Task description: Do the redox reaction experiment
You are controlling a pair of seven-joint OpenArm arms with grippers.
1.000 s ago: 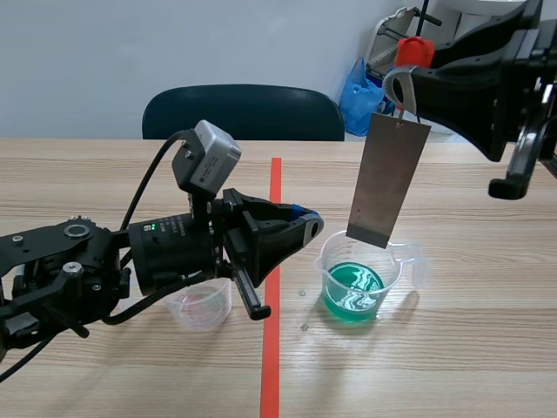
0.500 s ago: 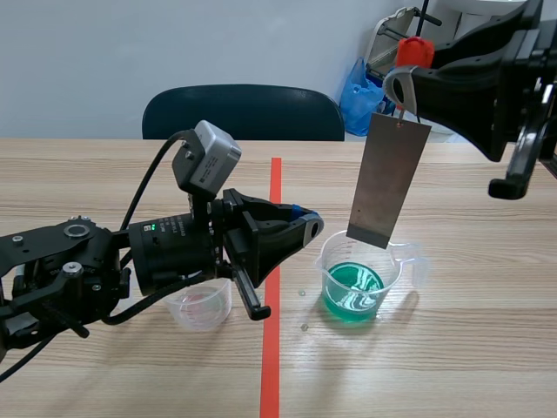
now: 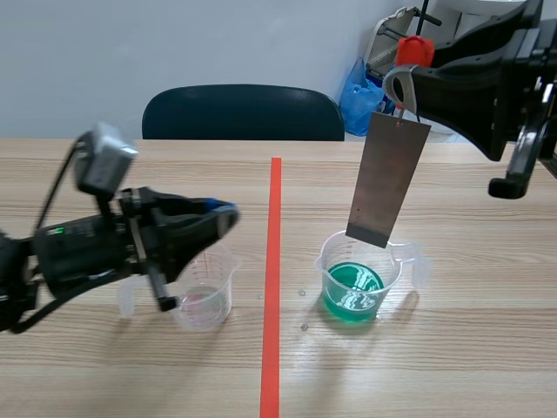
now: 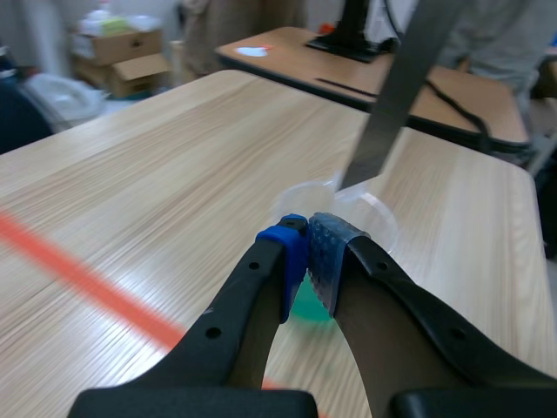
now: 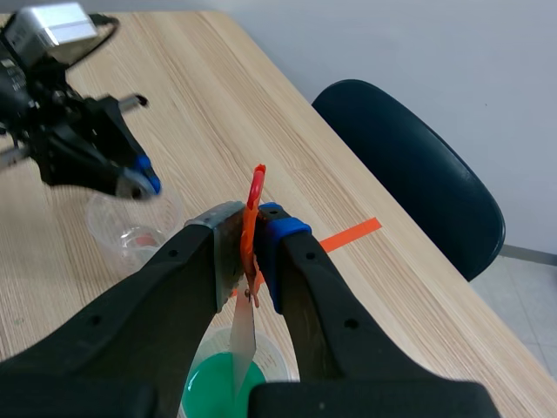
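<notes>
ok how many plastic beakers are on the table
2. The beaker with green liquid stands right of the tape line, under the hanging metal strip; the nearly empty beaker stands left of it by the left gripper.

Pale wall behind 1 dark chair; wooden table; blue bag beside the chair.

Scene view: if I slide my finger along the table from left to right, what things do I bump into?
Small clear cup with a little colourless liquid → orange-red tape line → clear beaker of green liquid. The metal sheet hangs over the beaker, so it gets no place of its own.
</notes>
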